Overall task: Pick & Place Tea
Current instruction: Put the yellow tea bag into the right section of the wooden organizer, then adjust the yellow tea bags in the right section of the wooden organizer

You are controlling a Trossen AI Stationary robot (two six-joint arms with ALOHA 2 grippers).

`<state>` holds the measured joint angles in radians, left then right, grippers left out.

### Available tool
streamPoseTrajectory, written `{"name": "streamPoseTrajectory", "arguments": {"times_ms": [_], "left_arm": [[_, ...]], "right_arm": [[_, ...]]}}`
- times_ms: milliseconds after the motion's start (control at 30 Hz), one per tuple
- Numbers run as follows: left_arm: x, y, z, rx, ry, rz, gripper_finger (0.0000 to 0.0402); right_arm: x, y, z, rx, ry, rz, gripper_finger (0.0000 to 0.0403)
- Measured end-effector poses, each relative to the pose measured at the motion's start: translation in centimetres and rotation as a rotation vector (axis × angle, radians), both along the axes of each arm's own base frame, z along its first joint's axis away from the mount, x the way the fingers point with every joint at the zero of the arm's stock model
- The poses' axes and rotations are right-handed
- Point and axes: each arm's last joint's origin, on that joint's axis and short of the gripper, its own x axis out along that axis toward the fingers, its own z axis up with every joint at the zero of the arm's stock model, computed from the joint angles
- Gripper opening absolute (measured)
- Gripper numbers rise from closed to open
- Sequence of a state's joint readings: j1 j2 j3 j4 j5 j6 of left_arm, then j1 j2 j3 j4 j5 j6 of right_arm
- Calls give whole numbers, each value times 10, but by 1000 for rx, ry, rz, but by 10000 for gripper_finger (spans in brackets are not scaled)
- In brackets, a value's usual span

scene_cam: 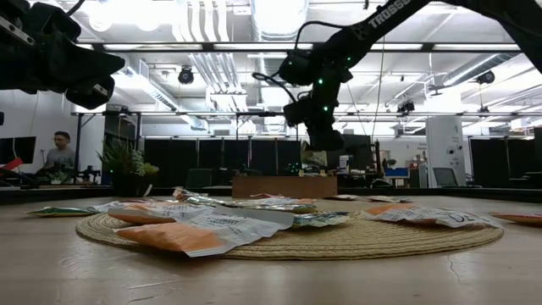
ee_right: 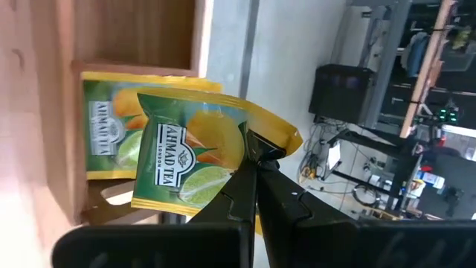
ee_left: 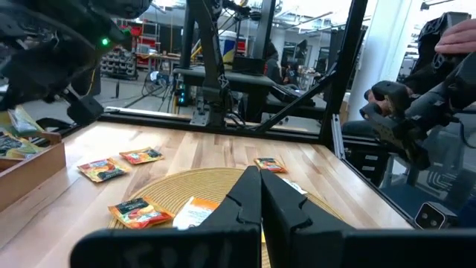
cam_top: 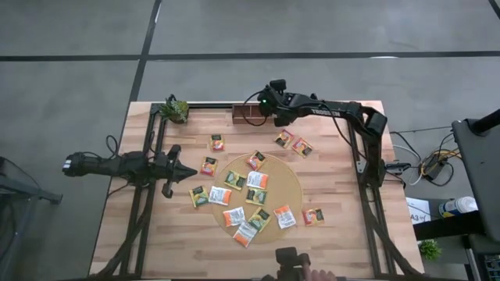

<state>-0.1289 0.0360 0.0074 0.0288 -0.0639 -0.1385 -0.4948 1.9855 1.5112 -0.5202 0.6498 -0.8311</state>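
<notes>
Right gripper [ee_right: 253, 167] sat at the upper centre of the high view, over the wooden tray [cam_top: 248, 115] at the desk's [cam_top: 344, 234] far edge, fingers clenched on a green-and-yellow sachet [ee_right: 197, 156] pinched by its edge. Wrist view showed that sachet hanging over a tray compartment with a second green sachet [ee_right: 111, 138] already lying inside; whether the two touched was hard to tell. Left gripper [ee_left: 260, 197] waited at the left middle of the high view, fingers pressed together on nothing, pointing toward the round mat [cam_top: 293, 183]. The remaining tea sachets [cam_top: 258, 180] lay mostly on the mat at centre frame, with a few on bare wood: a pair at upper right of the mat, two at its upper left, one at its left edge, one at lower right. Step in hand looked like the drop into the tray. To do it well, keep the sachet centred over the open compartment, clear of the divider wall, lower it until the bottom edge was inside the walls, then release so it fell flat on the one below rather than catching on the rim. Retreat straight up so the fingers did not drag it back out. Most of the task seemed left, given how many sachets stayed on the mat.
</notes>
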Motion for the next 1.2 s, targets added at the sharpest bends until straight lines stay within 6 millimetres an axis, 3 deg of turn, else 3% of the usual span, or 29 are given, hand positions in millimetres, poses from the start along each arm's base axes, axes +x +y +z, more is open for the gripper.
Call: {"name": "streamPoseTrajectory", "arguments": {"times_ms": [267, 733, 1200], "left_arm": [[0, 0, 0, 0, 0, 0, 0], [0, 0, 0, 0, 0, 0, 0], [0, 0, 0, 0, 0, 0, 0]], "right_arm": [[2, -3, -17, 23, 60, 17, 8], [1, -7, -18, 59, -3, -10, 10], [-3, -9, -19, 76, -6, -45, 110]]}}
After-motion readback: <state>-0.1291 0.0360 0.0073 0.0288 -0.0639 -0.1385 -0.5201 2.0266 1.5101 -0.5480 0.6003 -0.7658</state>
